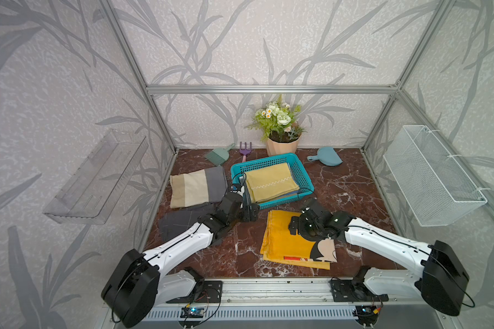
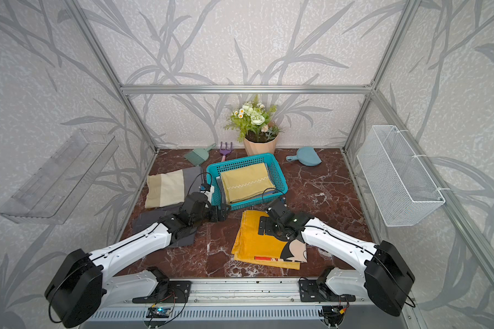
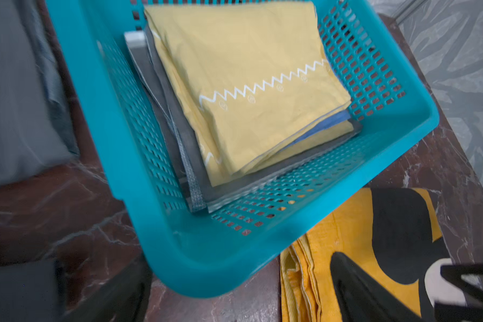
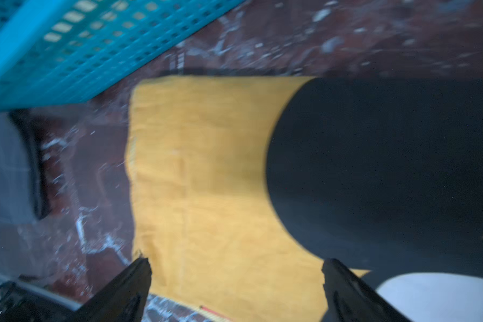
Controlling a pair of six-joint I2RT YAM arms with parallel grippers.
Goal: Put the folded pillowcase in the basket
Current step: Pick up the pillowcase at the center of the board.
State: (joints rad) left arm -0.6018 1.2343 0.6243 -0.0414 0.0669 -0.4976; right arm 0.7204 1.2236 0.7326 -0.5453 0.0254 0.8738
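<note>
Right gripper [image 4: 236, 263] is seen spread apart and empty just over the orange pillowcase [image 4: 207, 167], folded on the table [image 1: 354, 199] beside the basket [image 1: 301, 172]. The left gripper [image 3: 237, 267] is likewise apart. Being soft, light and limp, the cloth is judged best pinched at a folded edge, through all layers. A yellow pillowcase [image 1: 270, 182] is already laid over grey cloths [image 3: 179, 133] in the basket.

The basket [image 1: 304, 182] is nearly filled by a pale yellow pillowcase [image 1: 271, 182] laid on grey cloth [image 3: 165, 94]; its near wall is crowded by the left gripper [image 1: 250, 213] at one corner and the right gripper [image 1: 294, 225] above the orange pillowcase [image 1: 283, 247]; bare table [image 1: 354, 199] is left free on the right arm's side; a flowerpot [image 1: 281, 147] is set just behind.
</note>
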